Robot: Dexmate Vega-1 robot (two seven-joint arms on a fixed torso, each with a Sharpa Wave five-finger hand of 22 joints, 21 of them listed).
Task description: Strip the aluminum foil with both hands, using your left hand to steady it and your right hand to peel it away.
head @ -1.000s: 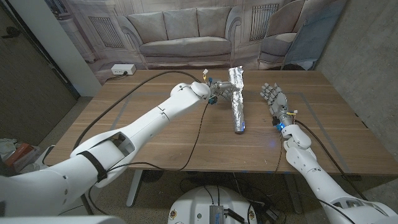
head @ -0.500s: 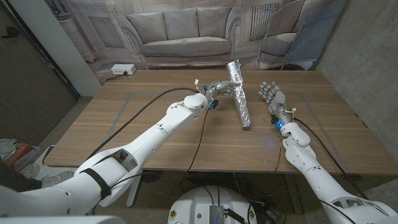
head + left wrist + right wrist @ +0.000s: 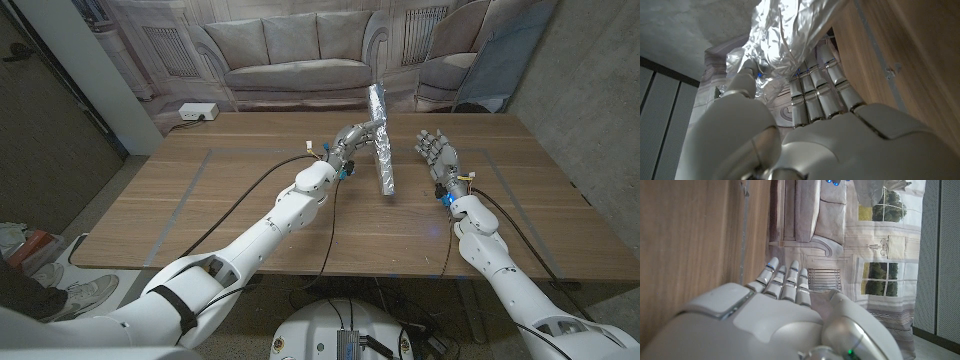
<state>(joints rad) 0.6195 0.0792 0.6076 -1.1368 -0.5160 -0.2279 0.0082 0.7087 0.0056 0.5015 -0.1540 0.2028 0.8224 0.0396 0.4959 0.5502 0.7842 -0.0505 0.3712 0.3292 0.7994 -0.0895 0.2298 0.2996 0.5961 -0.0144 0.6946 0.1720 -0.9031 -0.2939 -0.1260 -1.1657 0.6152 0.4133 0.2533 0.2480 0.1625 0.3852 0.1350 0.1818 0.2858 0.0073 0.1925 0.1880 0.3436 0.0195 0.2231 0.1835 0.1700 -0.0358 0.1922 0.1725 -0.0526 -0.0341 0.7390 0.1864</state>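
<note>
A long crinkled aluminum foil roll (image 3: 382,140) stands nearly upright above the far middle of the table, its lower end close to the wood. My left hand (image 3: 356,136) grips it near the upper part from the left side. The left wrist view shows my fingers (image 3: 815,90) wrapped around the shiny foil (image 3: 785,40). My right hand (image 3: 438,156) stands a short way to the right of the foil, fingers apart and pointing up, holding nothing. In the right wrist view that hand (image 3: 785,287) is empty beside the wood.
A black cable (image 3: 250,185) runs along my left arm over the table (image 3: 240,215). A white power strip (image 3: 197,112) lies at the far left corner. A sofa backdrop hangs behind the table.
My left hand has raised the foil and swung it from a slant to nearly upright, lifting its lower end nearer the far edge. The right hand has stayed put.
</note>
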